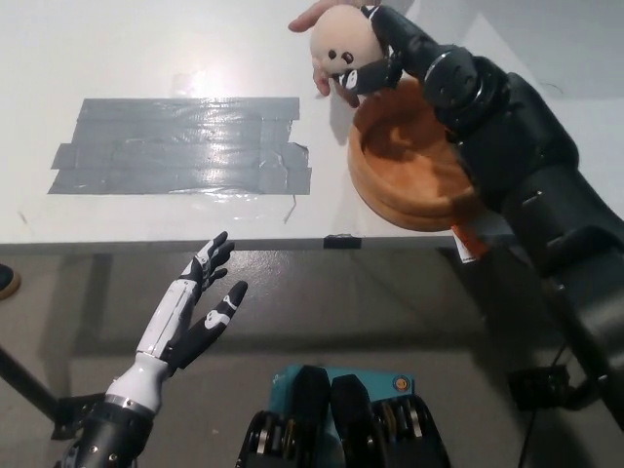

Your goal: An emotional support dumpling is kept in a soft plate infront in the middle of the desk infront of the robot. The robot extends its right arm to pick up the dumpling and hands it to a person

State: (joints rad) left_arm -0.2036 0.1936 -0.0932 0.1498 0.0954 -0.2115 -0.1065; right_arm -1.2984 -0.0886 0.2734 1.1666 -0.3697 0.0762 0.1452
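White counter (pixel 146 58) carries all; grey tape patch (pixel 180 146) stuck left of plate, likely position marker. Black right arm stretched over plate toward far edge, for handover. Tan soft plate (pixel 390 180) empty, near counter's front edge. Right hand (pixel 375 58) opening round dumpling (pixel 341 41), held above plate's far rim, over person's hand (pixel 310 18) waiting beneath. Left hand (pixel 200 307) idle below counter, left of plate, fingers spread, holding nothing.

Right hand (pixel 382 57) is opening round the dumpling (pixel 341 41), right over a person's palm (pixel 319 44), plate (pixel 390 175) just below. Left hand (pixel 200 307) spread, well away.
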